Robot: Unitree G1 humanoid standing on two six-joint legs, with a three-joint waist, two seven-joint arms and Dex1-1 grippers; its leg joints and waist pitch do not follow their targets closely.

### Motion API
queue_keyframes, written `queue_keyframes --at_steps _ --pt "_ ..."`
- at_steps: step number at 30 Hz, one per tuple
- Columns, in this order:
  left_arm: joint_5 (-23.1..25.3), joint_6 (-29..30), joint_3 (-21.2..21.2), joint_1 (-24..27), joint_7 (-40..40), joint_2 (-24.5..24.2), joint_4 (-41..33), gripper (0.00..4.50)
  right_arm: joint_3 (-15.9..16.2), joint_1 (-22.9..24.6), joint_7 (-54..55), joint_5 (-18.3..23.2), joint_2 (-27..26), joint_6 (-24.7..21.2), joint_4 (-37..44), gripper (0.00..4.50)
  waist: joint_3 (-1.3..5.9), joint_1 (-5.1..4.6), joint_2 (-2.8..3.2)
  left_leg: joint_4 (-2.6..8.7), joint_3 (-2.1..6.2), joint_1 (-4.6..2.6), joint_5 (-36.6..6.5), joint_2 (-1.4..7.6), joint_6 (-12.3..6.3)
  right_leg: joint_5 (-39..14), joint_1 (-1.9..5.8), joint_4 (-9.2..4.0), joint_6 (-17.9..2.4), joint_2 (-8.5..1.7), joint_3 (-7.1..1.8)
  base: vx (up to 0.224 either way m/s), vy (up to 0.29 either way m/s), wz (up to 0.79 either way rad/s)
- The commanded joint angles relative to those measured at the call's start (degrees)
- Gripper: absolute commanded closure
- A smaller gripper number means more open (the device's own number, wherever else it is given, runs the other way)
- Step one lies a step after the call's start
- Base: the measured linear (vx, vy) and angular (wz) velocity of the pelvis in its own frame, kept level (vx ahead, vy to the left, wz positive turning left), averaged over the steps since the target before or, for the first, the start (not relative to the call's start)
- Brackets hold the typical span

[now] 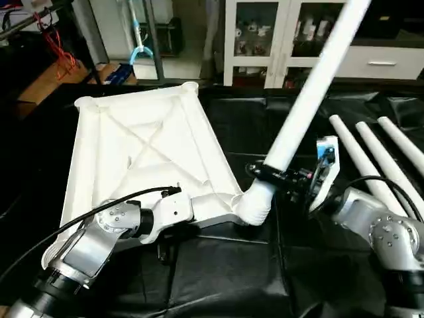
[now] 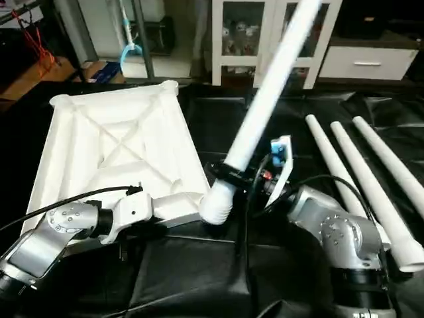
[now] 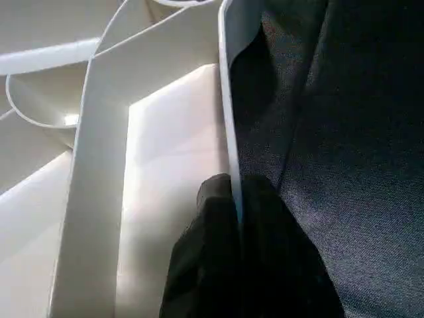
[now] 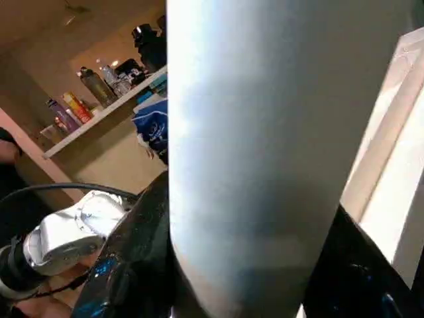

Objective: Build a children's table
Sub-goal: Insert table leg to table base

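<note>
Rib-side up on the black-covered bench [image 1: 225,278] lay our tabletop [image 1: 142,156], its near rim pinched by our left gripper [image 3: 235,199], while our right gripper [image 1: 281,175] clasped the leg [image 1: 308,93] tilted at its corner socket [image 1: 255,205].

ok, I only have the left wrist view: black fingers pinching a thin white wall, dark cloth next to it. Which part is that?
Observer: The rim of the table top, lying underside up; the left end effector is shut on its near edge.
Operator: Any leg going in?
Observer: Yes, one leg is held tilted at the near right corner socket, not yet in it.
Operator: Who holds it?
Observer: The right end effector is clamped around it just above the socket.
Operator: Spare legs?
Observer: Three spare legs lie side by side on the black cloth to the right.
</note>
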State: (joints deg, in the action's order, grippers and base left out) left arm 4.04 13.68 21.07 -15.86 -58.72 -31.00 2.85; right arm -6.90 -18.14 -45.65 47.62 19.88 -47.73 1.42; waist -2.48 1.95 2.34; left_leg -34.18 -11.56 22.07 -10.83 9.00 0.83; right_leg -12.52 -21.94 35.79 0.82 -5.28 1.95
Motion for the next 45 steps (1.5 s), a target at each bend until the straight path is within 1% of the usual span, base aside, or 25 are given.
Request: queue_keyframes --at_steps 1,4,5,6,7,8,12,14,15,16,17,19,20,21,22,24,25,26,29,30,32,36,39,44,45 --pt "-1.81 -0.72 1.35 1.44 -0.73 0.51 -0.49 4.48 0.03 -0.94 1.03 -0.86 0.04 1.11 -0.04 2.64 2.43 -0.31 -1.52 4.41 1.74 -1.28 -10.42 3.93 -1.5 -14.55 0.54 -5.34 -11.05 -3.13 -2.3 0.0 0.0 0.0" --pt "-1.64 -0.79 1.29 1.76 -0.64 0.49 -0.87 4.48 2.11 -1.3 4.04 -6.04 -0.65 5.14 -0.37 2.64 2.36 -0.4 -1.55 4.58 1.75 -1.25 -10.92 3.94 -0.76 -14.82 0.51 -5.27 -10.88 -3.02 -2.21 0.0 0.0 0.0" --pt "-1.64 -0.79 1.29 1.76 -0.64 0.49 -0.87 4.48 2.11 -1.3 4.04 -6.04 -0.65 5.14 -0.37 2.64 2.33 -0.43 -1.56 4.63 1.75 -1.24 -11.03 3.96 -0.54 -14.88 0.48 -5.28 -10.79 -3.03 -2.22 0.0 0.0 0.0" --pt "-1.45 -0.79 1.27 1.73 -0.44 0.69 -0.93 4.48 3.37 -1.56 5.8 -9.46 -1.02 7.81 -1.26 2.64 2.27 -0.46 -1.64 4.65 1.71 -1.35 -11.69 3.94 -0.28 -15.46 0.43 -5.39 -10.71 -3.03 -2.27 0.0 0.0 0.0" --pt "-1.41 -0.7 1.24 1.72 -0.45 0.77 -0.98 4.48 3.58 -1.67 6.23 -10.24 -1.23 8.57 -1.59 2.64 2.15 -0.56 -1.57 4.76 1.73 -1.3 -12.32 3.91 0.26 -16.56 0.34 -5.48 -10.59 -3.09 -2.29 0.0 0.0 0.0" --pt "-1.39 -0.58 1.21 1.65 -0.42 0.9 -0.98 4.48 3.89 -1.74 6.03 -10.83 -1.35 9.43 -1.85 2.64 2.14 -0.53 -1.54 4.74 1.75 -1.49 -13.4 3.93 0.47 -17.73 0.28 -5.63 -10.38 -3.17 -2.38 0.0 0.0 0.0" --pt "-1.4 0.24 1.25 1.72 -0.51 1.03 -1.91 4.48 4.89 -2.05 5.29 -11.81 -1.77 10.9 -2.25 2.64 1.93 -0.59 -1.59 4.94 1.87 -1.37 -14.55 3.97 0.58 -18.81 0.33 -5.8 -9.53 -3.17 -2.45 0.0 0.0 0.0" --pt "-1.34 0.27 1.39 1.65 -0.65 1.09 -1.93 4.48 6.15 -2.53 4.94 -13.75 -1.41 12.49 -3.94 2.64 1.93 -0.68 -1.55 4.99 1.9 -1.39 -14.7 4.0 0.73 -18.25 0.28 -5.73 -9.89 -3.09 -2.41 0.0 0.0 0.0" --pt "-1.29 0.34 1.5 1.73 -0.69 1.08 -2.12 4.48 7.04 -2.71 4.6 -15.14 -1.14 13.61 -4.82 2.64 1.8 -0.75 -1.73 5.01 1.87 -1.39 -14.91 4.02 0.71 -18.34 0.18 -5.78 -10.0 -3.1 -2.44 0.0 0.0 0.0" --pt "-1.29 0.35 1.5 1.73 -0.7 1.08 -2.12 4.48 7.09 -2.72 4.56 -15.2 -1.13 13.65 -4.86 2.64 1.83 -0.67 -1.54 5.02 1.87 -1.44 -14.9 4.05 0.92 -18.05 0.22 -5.75 -10.1 -3.1 -2.48 0.0 0.0 0.0" --pt "-1.23 0.42 1.57 1.79 -0.71 1.09 -2.29 4.48 8.03 -2.85 3.96 -16.27 -0.91 14.4 -5.39 2.64 1.73 -0.69 -1.74 5.05 1.84 -1.38 -15.14 4.06 0.77 -17.78 0.23 -5.76 -10.1 -3.11 -2.5 0.0 0.0 0.0" --pt "-1.19 0.47 1.6 1.83 -0.71 1.11 -2.41 4.48 8.69 -2.93 3.58 -17.05 -0.81 14.97 -5.67 2.64 1.75 -0.69 -1.68 5.1 1.86 -1.39 -14.83 4.11 0.54 -16.99 0.31 -5.69 -10.11 -3.09 -2.52 0.0 0.0 0.0" --pt "-1.15 0.51 1.62 1.83 -0.68 1.15 -2.46 4.48 9.22 -3.0 3.11 -17.56 -0.7 15.35 -5.79 2.64 1.68 -0.71 -1.89 5.1 1.8 -1.34 -14.28 4.07 0.22 -16.29 0.35 -5.72 -10.22 -3.05 -2.53 0.0 0.0 0.0" --pt "-1.11 0.53 1.63 1.77 -0.63 1.21 -2.4 4.48 9.76 -3.16 2.8 -18.05 -0.63 15.62 -6.02 2.64 1.73 -0.63 -1.78 5.1 1.82 -1.41 -14.16 4.1 0.1 -16.09 0.36 -5.66 -10.33 -3.08 -2.5 0.0 0.0 0.0" --pt "-1.07 0.7 1.64 1.82 -0.6 1.25 -2.57 4.48 10.45 -3.23 2.44 -18.83 -0.49 16.16 -6.2 2.64 1.62 -0.66 -1.96 5.12 1.78 -1.4 -14.02 4.13 -0.15 -16.12 0.33 -5.67 -10.47 -3.09 -2.51 0.0 0.0 0.0" --pt "-0.96 0.82 1.67 1.84 -0.53 1.35 -2.62 4.48 11.17 -3.38 1.88 -19.45 -0.49 16.71 -6.52 2.64 1.57 -0.68 -1.84 5.15 1.78 -1.45 -14.17 4.16 -0.12 -16.66 0.3 -5.77 -10.57 -3.13 -2.52 0.0 0.0 0.0" --pt "-0.86 0.9 1.69 1.99 -0.44 1.42 -2.82 4.48 11.85 -3.57 1.42 -19.99 -0.48 17.27 -6.94 2.64 1.52 -0.67 -2.11 5.19 1.79 -1.44 -14.17 4.21 -0.3 -16.84 0.32 -5.77 -10.61 -3.18 -2.52 0.0 0.0 0.0" --pt "-0.82 1.0 1.71 2.12 -0.37 1.47 -3.02 4.48 13.66 -3.81 0.8 -22.04 0.17 18.81 -7.45 2.64 1.55 -0.71 -2.12 5.22 1.79 -1.4 -13.84 4.25 -0.28 -16.67 0.38 -5.73 -10.47 -3.18 -2.48 0.0 0.0 0.0" --pt "-0.77 1.09 1.74 2.26 -0.28 1.49 -3.18 4.48 15.05 -3.83 0.2 -23.69 0.75 20.17 -7.68 2.64 1.49 -0.7 -2.12 5.27 1.71 -1.44 -13.21 4.26 -0.67 -15.57 0.41 -5.71 -10.49 -3.13 -2.5 0.0 0.0 0.0" --pt "-0.7 1.11 1.77 2.34 -0.21 1.46 -3.27 4.48 15.52 -3.88 0.24 -24.53 0.84 21.01 -7.86 2.64 1.49 -0.76 -2.29 5.23 1.66 -1.42 -13.25 4.23 -0.82 -15.6 0.43 -5.73 -10.47 -3.1 -2.51 0.0 0.0 0.0" --pt "-0.62 1.19 1.78 2.39 -0.14 1.46 -3.36 4.48 16.24 -4.27 0.27 -26.29 0.89 23.01 -8.47 2.64 1.4 -0.8 -2.33 5.25 1.73 -1.19 -13.36 4.19 -1.0 -16.82 0.47 -5.84 -10.09 -3.24 -2.53 0.0 0.0 0.0" --pt "-0.49 1.44 1.77 2.65 -0.08 1.45 -3.84 4.48 16.33 -4.81 -0.07 -27.35 0.68 24.7 -9.39 2.64 1.18 -1.0 -2.44 5.42 1.88 -1.32 -15.67 4.26 -0.39 -20.66 0.23 -6.21 -9.41 -3.27 -2.6 0.0 0.0 0.0" --pt "-0.34 1.48 1.78 2.68 -0.06 1.41 -3.92 4.48 17.86 -4.86 -1.46 -28.77 1.67 25.97 -9.65 2.64 1.07 -1.2 -2.38 5.62 2.07 -1.44 -17.77 4.32 0.56 -22.84 0.01 -6.39 -8.75 -3.24 -2.63 0.0 0.0 0.0" --pt "-0.17 1.45 1.83 2.56 -0.11 1.37 -3.83 4.48 21.26 -4.39 -4.12 -31.33 2.67 28.15 -9.94 2.64 1.21 -1.22 -2.39 5.63 2.0 -1.61 -18.33 4.38 0.86 -21.56 -0.08 -6.44 -8.83 -3.28 -2.74 0.0 0.0 0.0" --pt "-0.16 1.45 1.83 2.56 -0.11 1.37 -3.83 4.48 21.34 -4.37 -4.15 -31.38 2.64 28.21 -9.95 2.64 1.19 -1.24 -2.43 5.61 1.97 -1.55 -18.23 4.36 0.78 -21.24 -0.07 -6.42 -8.89 -3.25 -2.77 0.0 0.0 0.0"
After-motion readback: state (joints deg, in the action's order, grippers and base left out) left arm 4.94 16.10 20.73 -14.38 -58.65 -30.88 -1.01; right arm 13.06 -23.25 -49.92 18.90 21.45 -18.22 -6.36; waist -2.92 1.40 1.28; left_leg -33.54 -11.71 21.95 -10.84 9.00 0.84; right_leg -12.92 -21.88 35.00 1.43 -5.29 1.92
